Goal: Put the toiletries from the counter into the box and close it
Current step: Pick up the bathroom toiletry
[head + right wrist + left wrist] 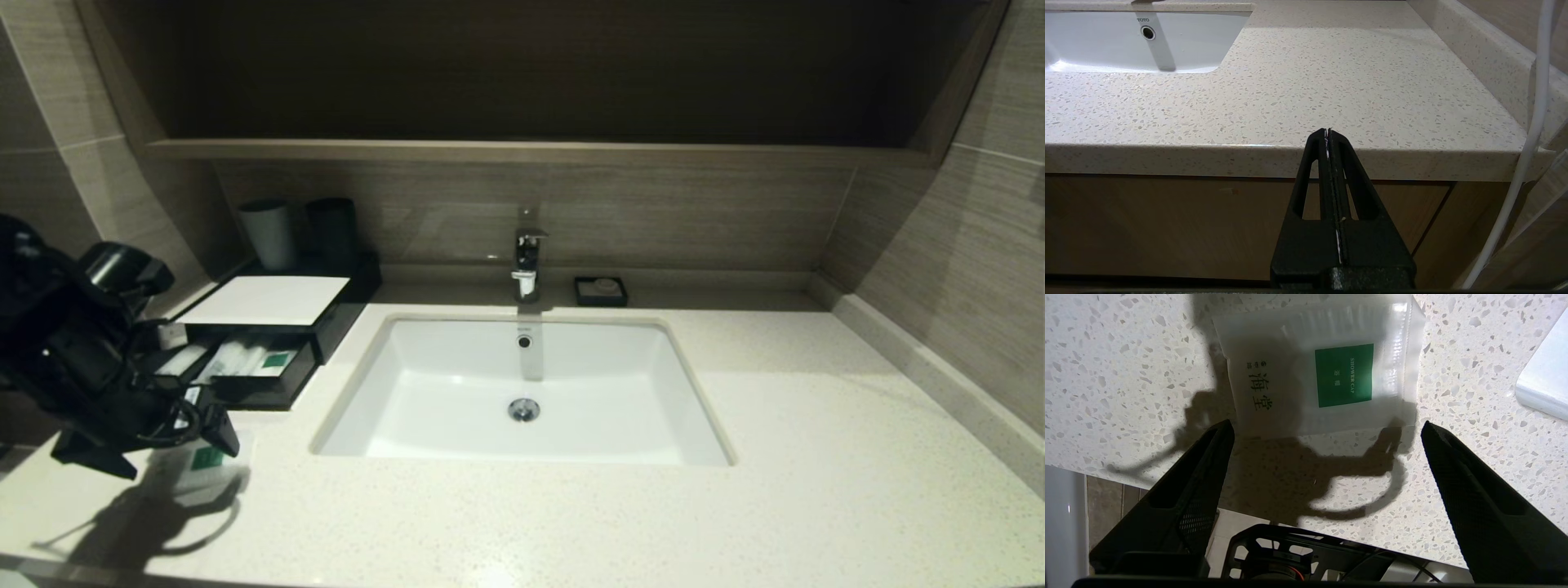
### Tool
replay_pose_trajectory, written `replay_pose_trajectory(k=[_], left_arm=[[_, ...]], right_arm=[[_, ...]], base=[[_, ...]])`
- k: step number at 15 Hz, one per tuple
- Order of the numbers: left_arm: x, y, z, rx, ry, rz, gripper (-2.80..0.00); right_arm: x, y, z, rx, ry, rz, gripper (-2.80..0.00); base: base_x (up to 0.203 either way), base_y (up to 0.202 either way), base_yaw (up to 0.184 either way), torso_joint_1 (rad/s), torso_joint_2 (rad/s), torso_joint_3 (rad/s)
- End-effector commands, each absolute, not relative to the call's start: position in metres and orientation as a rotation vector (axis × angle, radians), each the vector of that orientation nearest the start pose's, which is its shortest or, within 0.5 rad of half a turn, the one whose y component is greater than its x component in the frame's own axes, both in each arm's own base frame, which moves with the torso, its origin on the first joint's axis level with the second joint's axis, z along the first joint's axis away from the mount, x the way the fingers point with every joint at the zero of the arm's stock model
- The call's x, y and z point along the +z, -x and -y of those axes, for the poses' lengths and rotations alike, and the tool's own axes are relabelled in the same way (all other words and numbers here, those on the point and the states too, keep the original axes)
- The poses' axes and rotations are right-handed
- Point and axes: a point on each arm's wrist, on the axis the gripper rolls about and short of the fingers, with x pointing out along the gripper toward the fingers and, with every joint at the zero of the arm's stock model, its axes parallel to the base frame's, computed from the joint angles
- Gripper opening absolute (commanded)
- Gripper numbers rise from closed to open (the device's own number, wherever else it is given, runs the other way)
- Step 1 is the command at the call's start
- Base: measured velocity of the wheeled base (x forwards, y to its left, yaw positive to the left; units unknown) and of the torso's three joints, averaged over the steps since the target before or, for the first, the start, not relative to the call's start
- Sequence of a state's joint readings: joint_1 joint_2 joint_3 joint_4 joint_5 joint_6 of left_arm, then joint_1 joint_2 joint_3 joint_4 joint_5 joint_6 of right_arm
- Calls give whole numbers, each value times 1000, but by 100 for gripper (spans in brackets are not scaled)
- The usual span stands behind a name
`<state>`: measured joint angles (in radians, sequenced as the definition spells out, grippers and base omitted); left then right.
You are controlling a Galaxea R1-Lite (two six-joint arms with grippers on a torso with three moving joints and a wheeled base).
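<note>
One sachet (1318,371) lies on the counter (571,506) before the box (269,327), under the spread left gripper (1327,433); the right gripper (1327,134) is pressed together.

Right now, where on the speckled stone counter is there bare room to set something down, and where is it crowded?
Bare: the cream speckled stone counter right of the white rectangular sink, up to the wall, and the front strip before the sink. Crowded: the left corner, where the open left gripper hovers over a frosted green-labelled sachet before the black box's open drawer.
</note>
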<state>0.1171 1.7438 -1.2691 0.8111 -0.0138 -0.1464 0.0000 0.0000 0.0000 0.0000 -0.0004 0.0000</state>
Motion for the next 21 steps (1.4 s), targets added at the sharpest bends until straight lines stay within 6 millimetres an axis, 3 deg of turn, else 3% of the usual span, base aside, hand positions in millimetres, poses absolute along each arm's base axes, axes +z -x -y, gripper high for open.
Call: replay_pose_trajectory(k=[1, 21], left_arm=[[184, -269, -30, 188, 217, -1281, 0], [174, -279, -31, 217, 249, -1313, 0]], right_arm=[[75, 23, 0, 0, 0, 0, -280], [75, 23, 0, 0, 0, 0, -280]], base=[[0, 0, 0, 0, 0, 0], [0, 0, 0, 0, 0, 0]])
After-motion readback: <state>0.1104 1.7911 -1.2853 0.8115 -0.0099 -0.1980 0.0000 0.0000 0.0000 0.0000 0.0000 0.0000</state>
